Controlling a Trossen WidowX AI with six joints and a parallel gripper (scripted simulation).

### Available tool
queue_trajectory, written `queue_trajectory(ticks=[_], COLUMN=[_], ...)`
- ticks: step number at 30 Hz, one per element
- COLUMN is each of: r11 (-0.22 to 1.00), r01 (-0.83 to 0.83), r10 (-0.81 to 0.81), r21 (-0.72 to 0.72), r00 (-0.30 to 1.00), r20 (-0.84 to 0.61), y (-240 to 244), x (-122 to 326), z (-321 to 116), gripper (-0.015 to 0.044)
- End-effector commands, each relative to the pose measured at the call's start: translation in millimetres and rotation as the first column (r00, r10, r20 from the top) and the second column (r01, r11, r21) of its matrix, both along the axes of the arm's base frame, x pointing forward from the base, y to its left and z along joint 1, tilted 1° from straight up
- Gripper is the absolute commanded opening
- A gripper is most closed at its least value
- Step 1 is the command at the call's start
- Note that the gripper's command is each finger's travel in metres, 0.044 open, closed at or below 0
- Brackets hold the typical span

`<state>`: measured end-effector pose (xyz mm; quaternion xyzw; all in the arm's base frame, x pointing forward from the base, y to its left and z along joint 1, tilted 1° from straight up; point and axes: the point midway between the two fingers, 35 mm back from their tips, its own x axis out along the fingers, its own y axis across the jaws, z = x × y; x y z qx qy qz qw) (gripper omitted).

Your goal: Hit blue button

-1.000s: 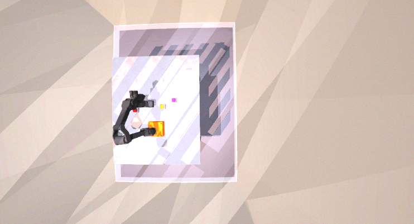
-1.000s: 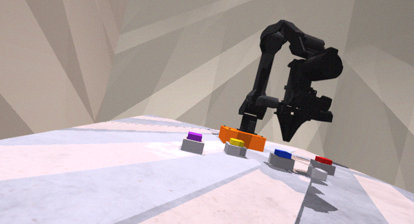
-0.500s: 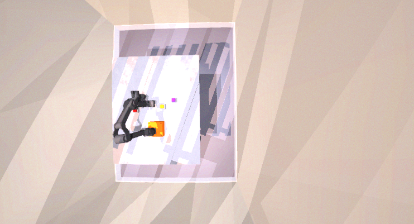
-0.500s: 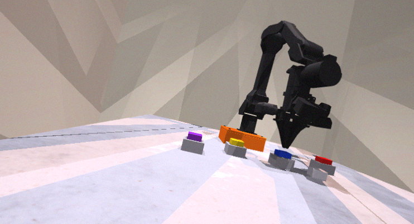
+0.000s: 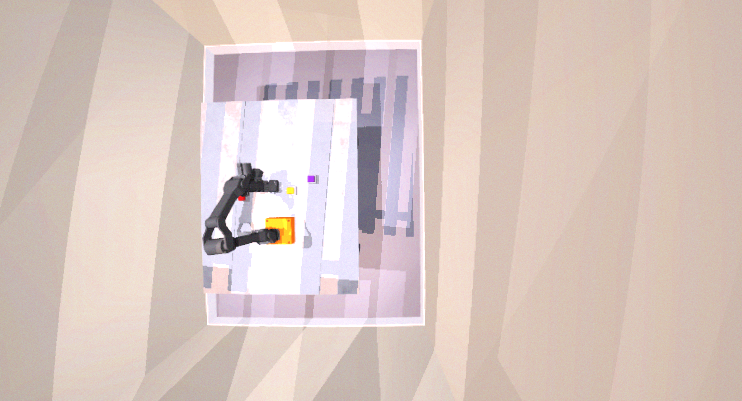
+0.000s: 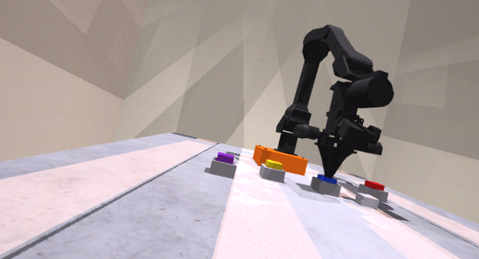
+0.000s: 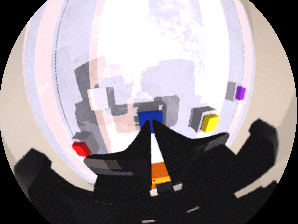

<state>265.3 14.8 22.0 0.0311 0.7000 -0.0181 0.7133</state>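
The blue button (image 6: 324,178) (image 7: 150,119) sits on a grey base (image 6: 324,188), between the yellow button (image 6: 274,164) (image 5: 290,190) (image 7: 210,121) and the red button (image 6: 374,185) (image 5: 241,197) (image 7: 81,148). My gripper (image 6: 330,174) (image 5: 277,185) (image 7: 150,122) is shut with nothing in it. It points straight down, and its joined fingertips touch the top of the blue button. In the overhead view the gripper hides the blue button.
A purple button (image 6: 224,157) (image 5: 311,178) (image 7: 241,92) stands furthest from the arm. A small grey block (image 6: 366,199) lies just in front of the red button. The arm stands on an orange base (image 6: 281,160) (image 5: 284,226) behind the row of buttons.
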Motion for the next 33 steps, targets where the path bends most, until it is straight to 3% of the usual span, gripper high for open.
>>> queue_trajectory(ticks=[1,17,21,27,33], r11=[1.0,1.0,1.0,1.0,1.0], r01=[0.004,0.004,0.003,0.004,-0.014], r10=[-0.004,-0.004,-0.004,-0.004,0.014], r21=[-0.004,-0.004,-0.004,-0.004,0.022], r00=[1.0,1.0,1.0,1.0,1.0], r20=[-0.011,-0.011,-0.01,-0.011,-0.002], y=[-0.6,-0.6,-0.9,-1.0,64.5], x=[-2.7,-2.7,-2.4,-2.8,10.1], z=[-3.2,-3.2,27.5,30.0,57.3], gripper=[0.002,0.002,0.002,0.002,0.0178])
